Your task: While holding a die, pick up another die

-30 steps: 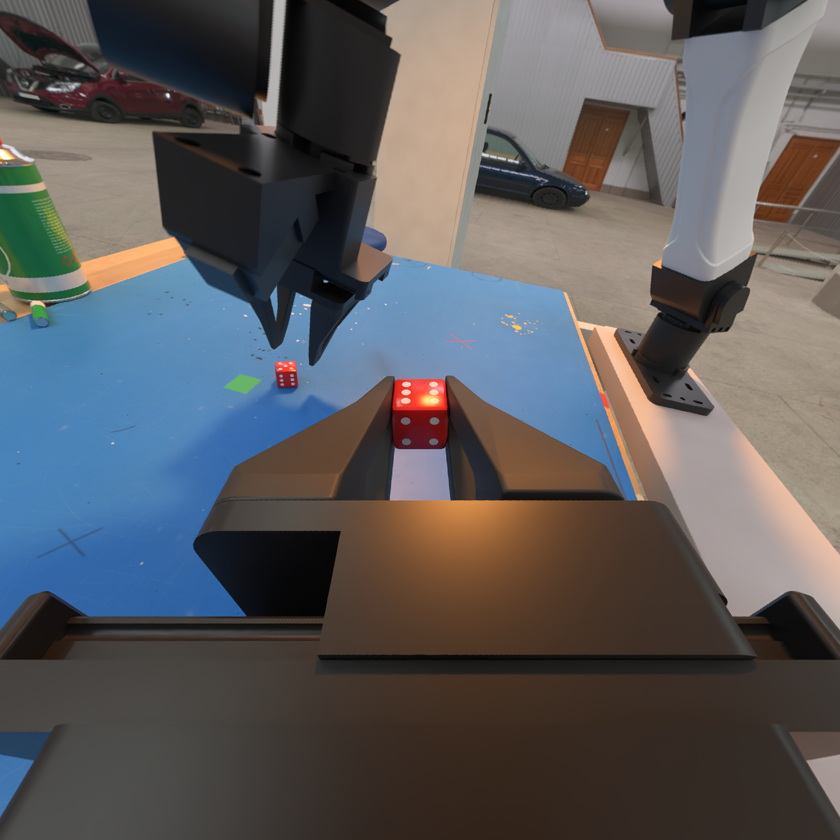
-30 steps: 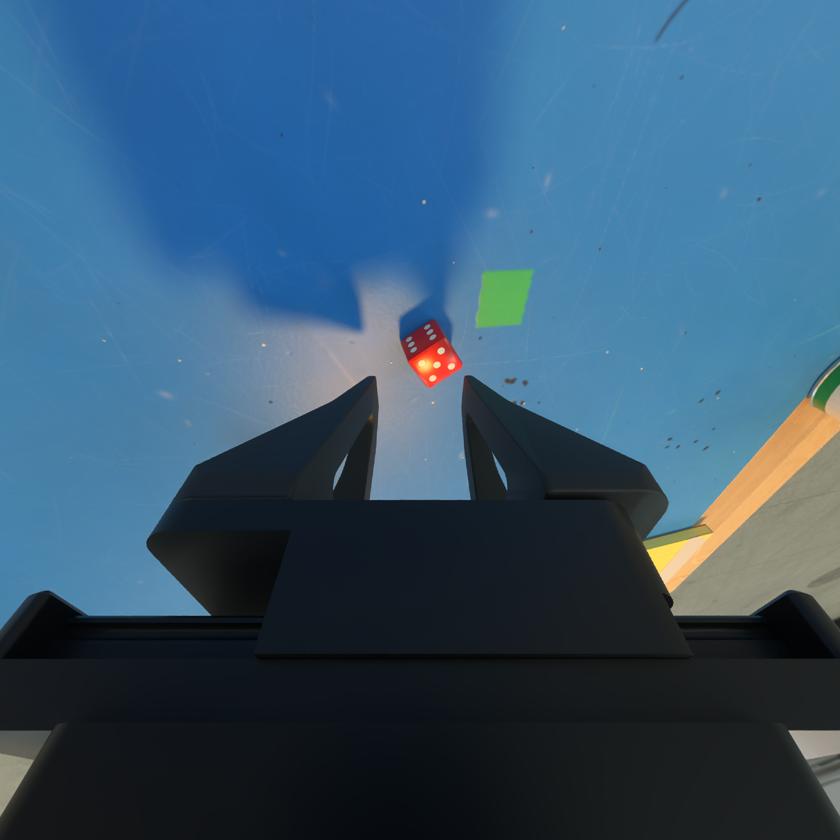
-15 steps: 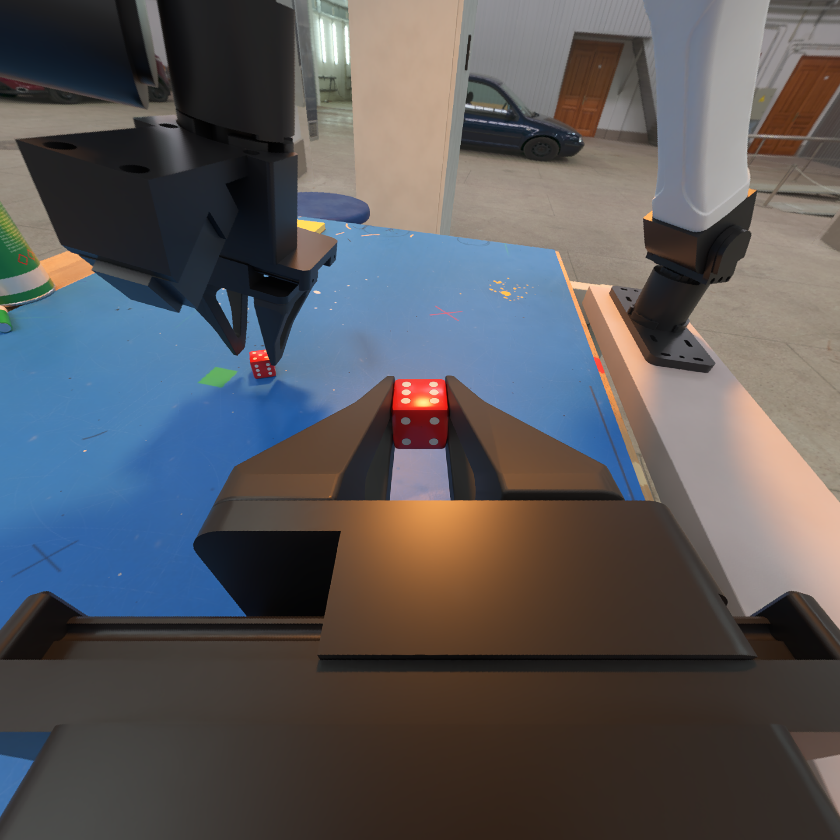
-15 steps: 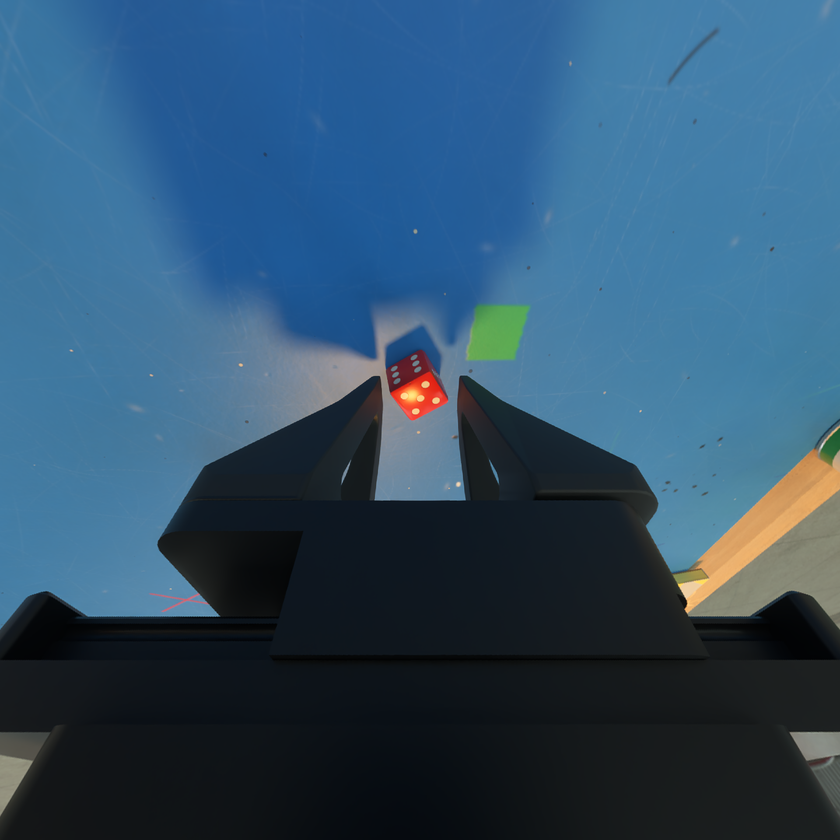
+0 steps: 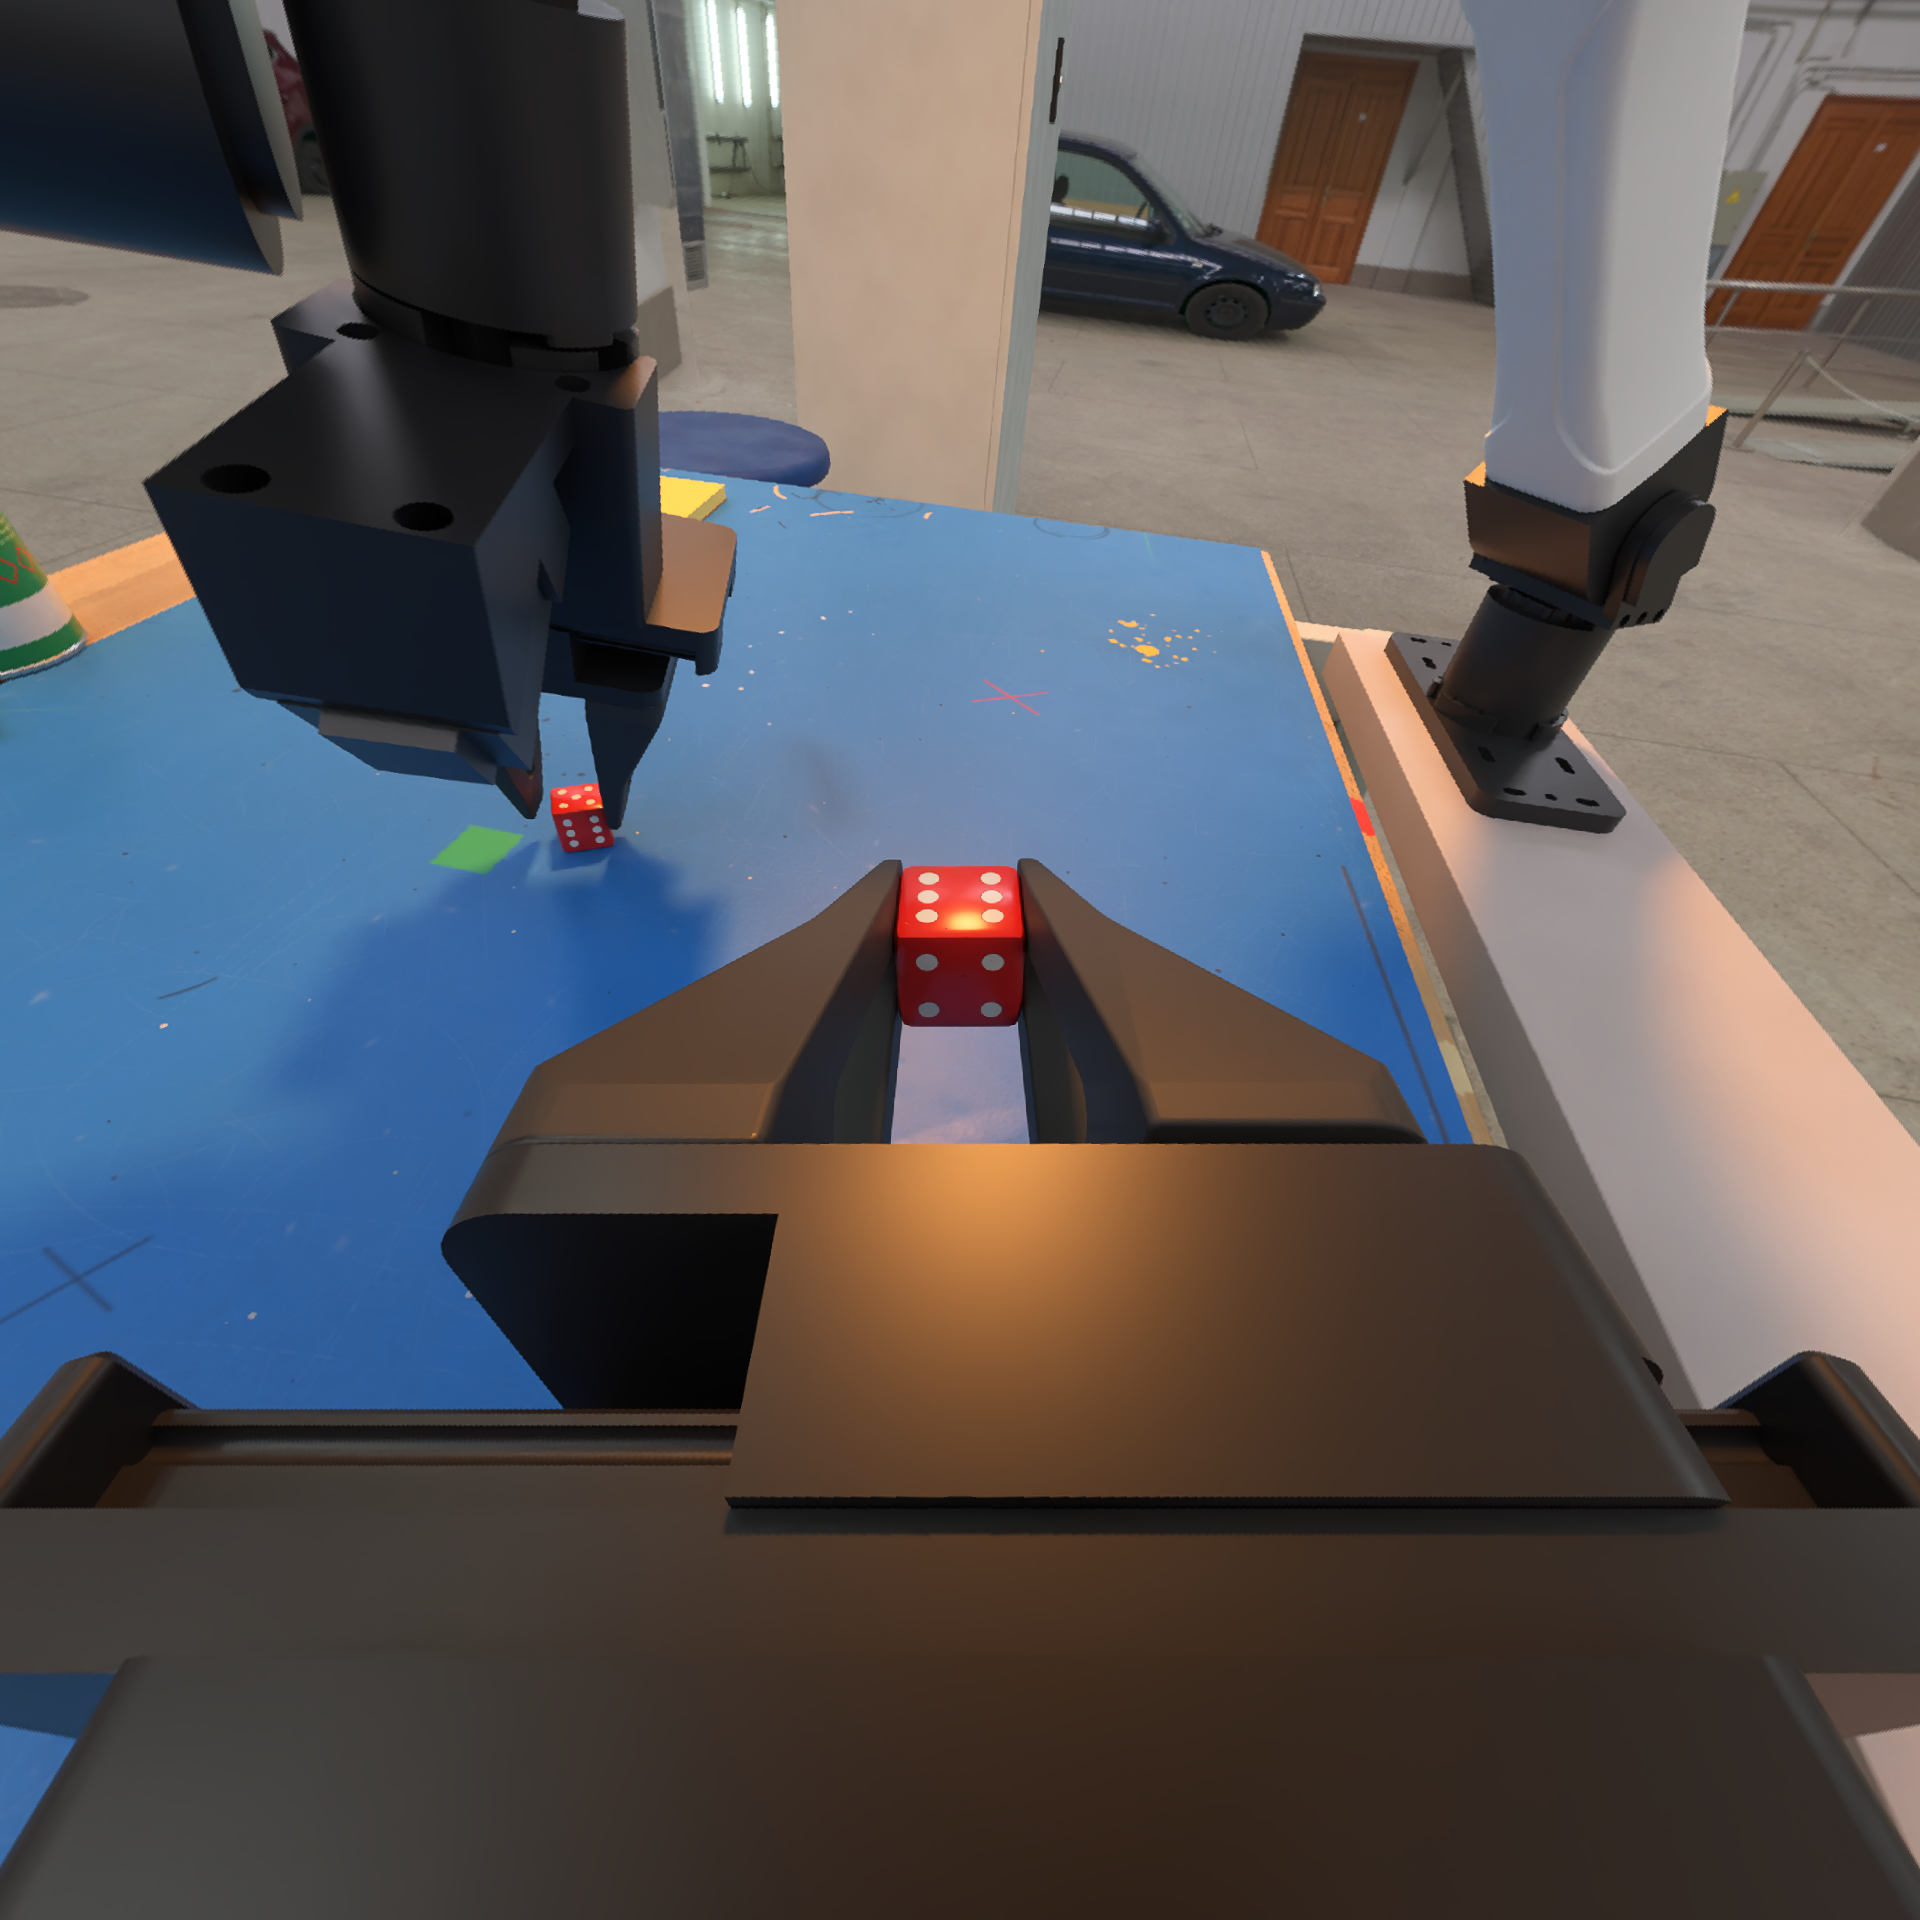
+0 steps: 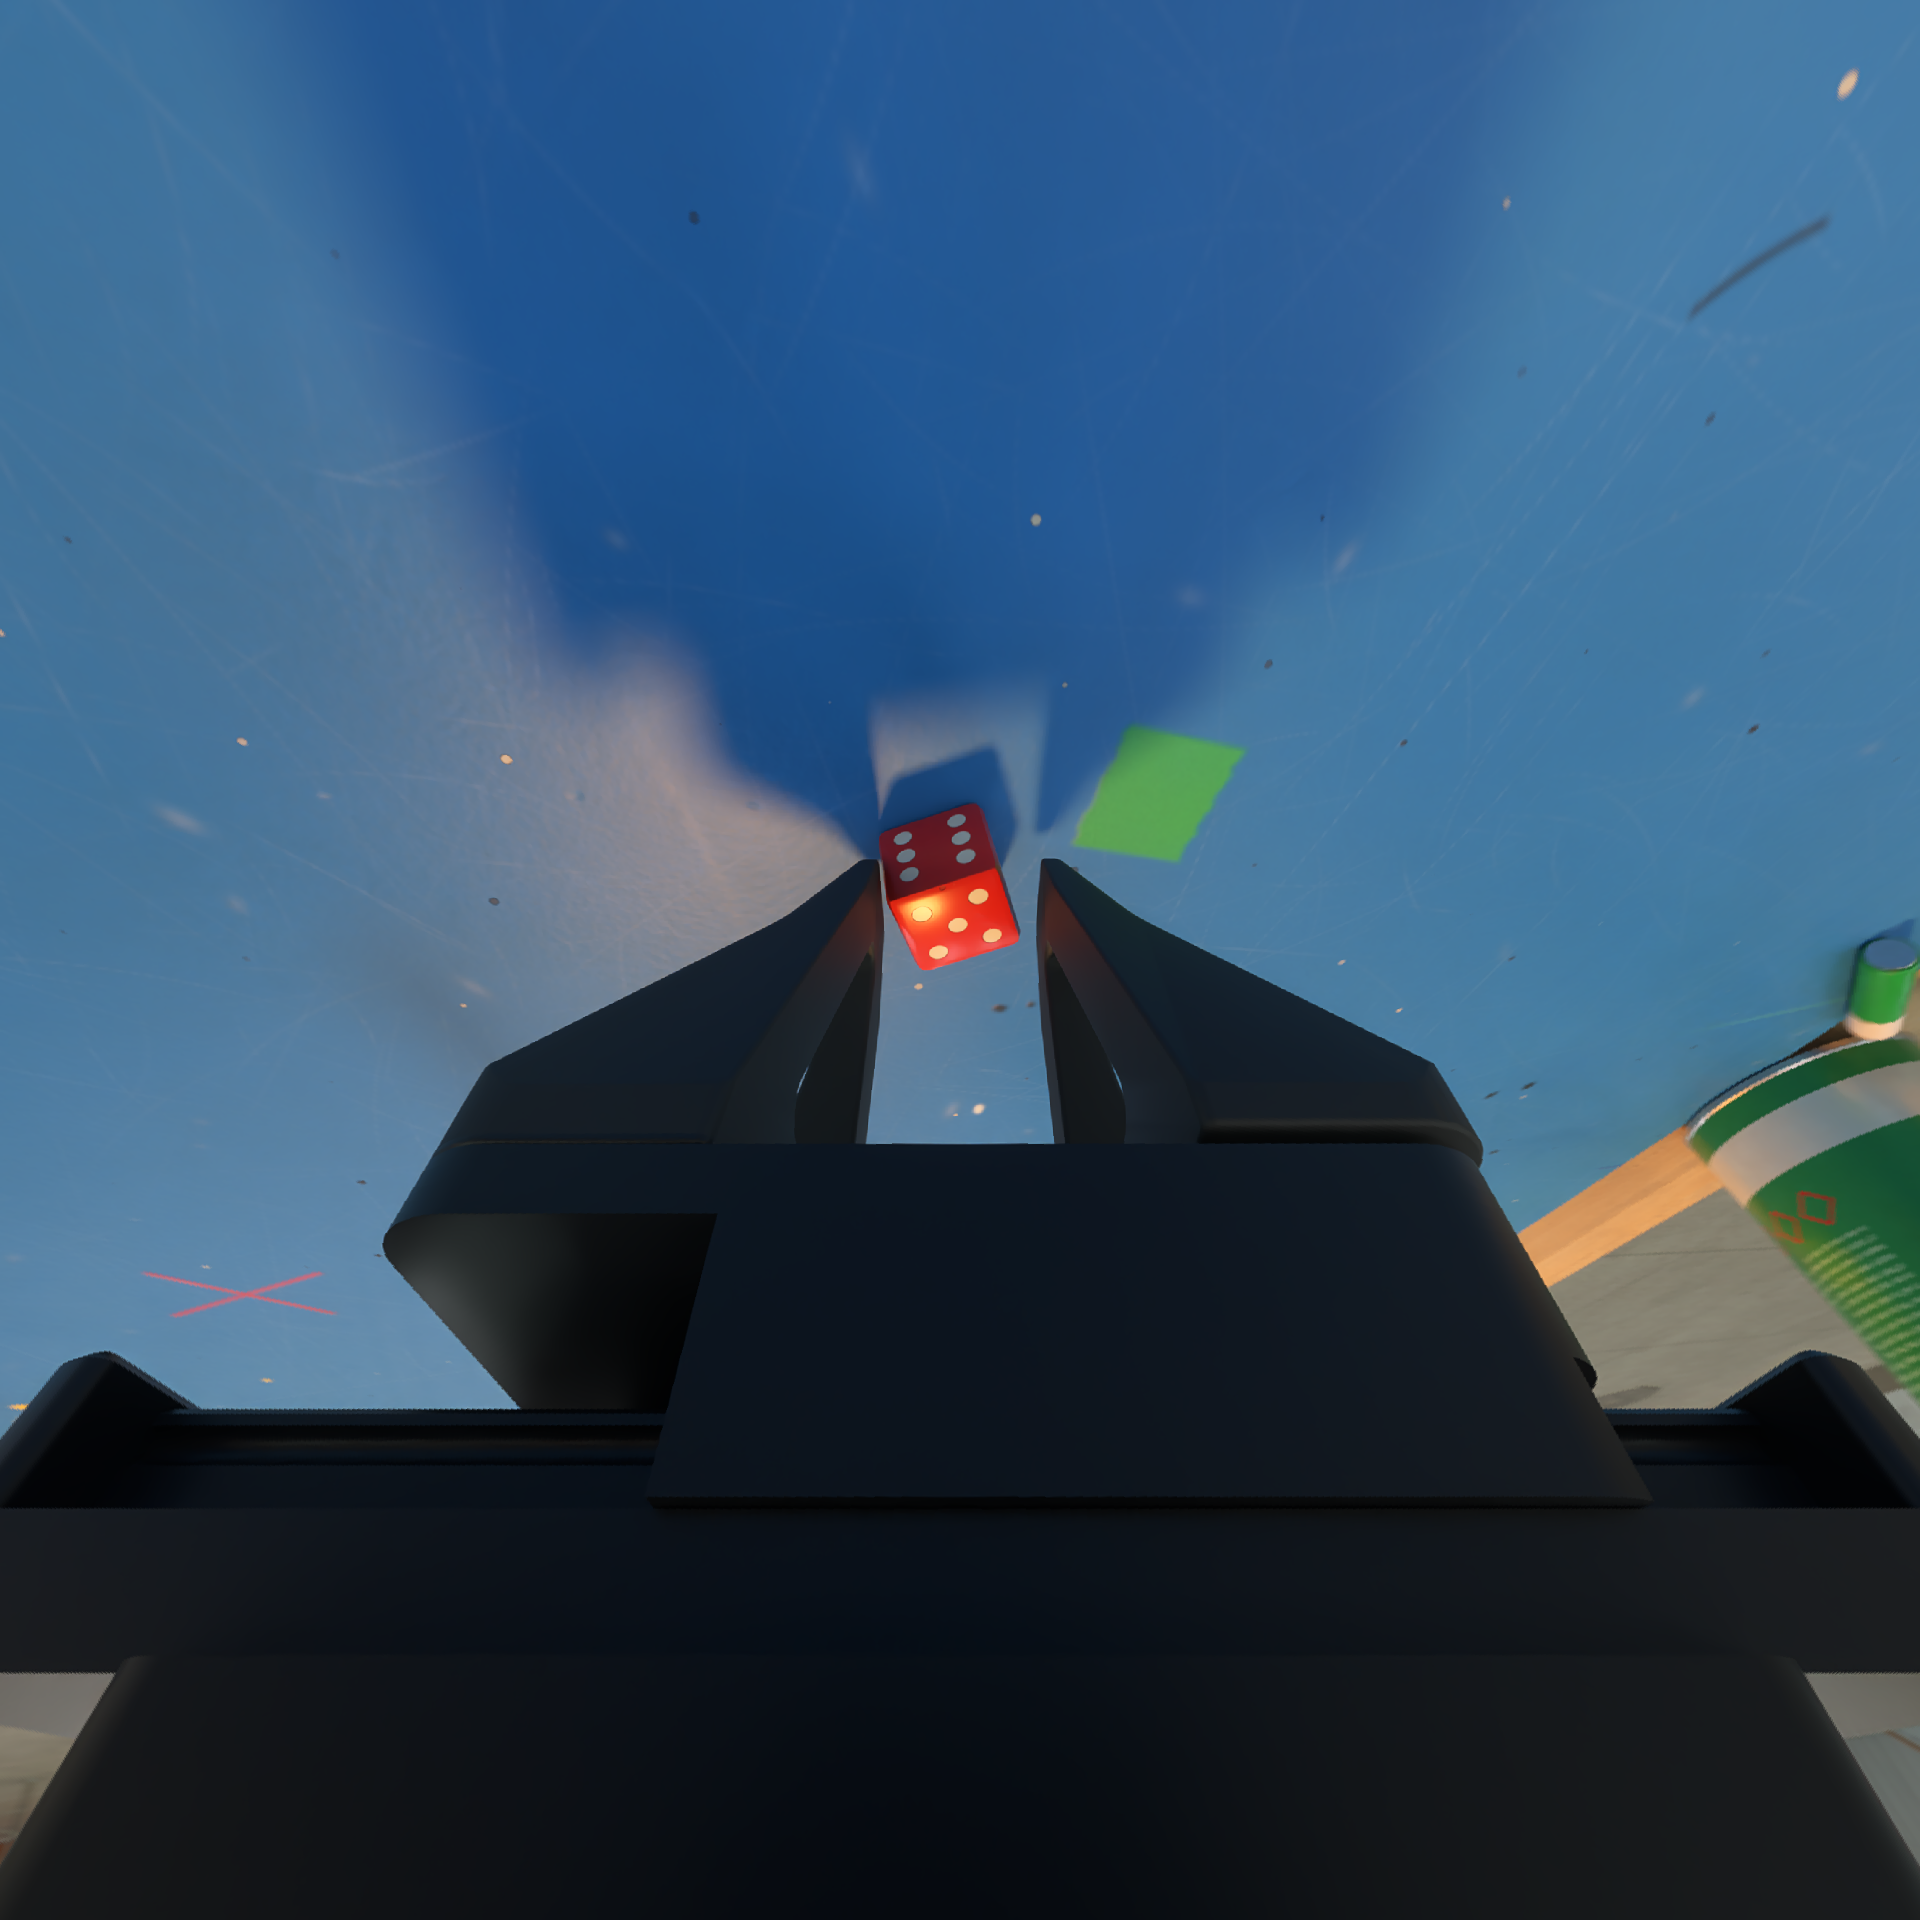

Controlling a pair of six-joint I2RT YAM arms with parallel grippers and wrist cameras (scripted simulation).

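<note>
Green patch (image 6: 1156,793) just beside second die (image 6: 948,885) mid-counter; right gripper (image 6: 958,864) straddling it, parted; left gripper (image 5: 959,868) clamping held die (image 5: 959,943).

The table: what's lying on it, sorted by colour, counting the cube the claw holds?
Red: 2, the held die and the die on the table
Green: 3, the green patch, the green can, the small cap
Yellow: 1, the yellow pad
Total: 6
</note>
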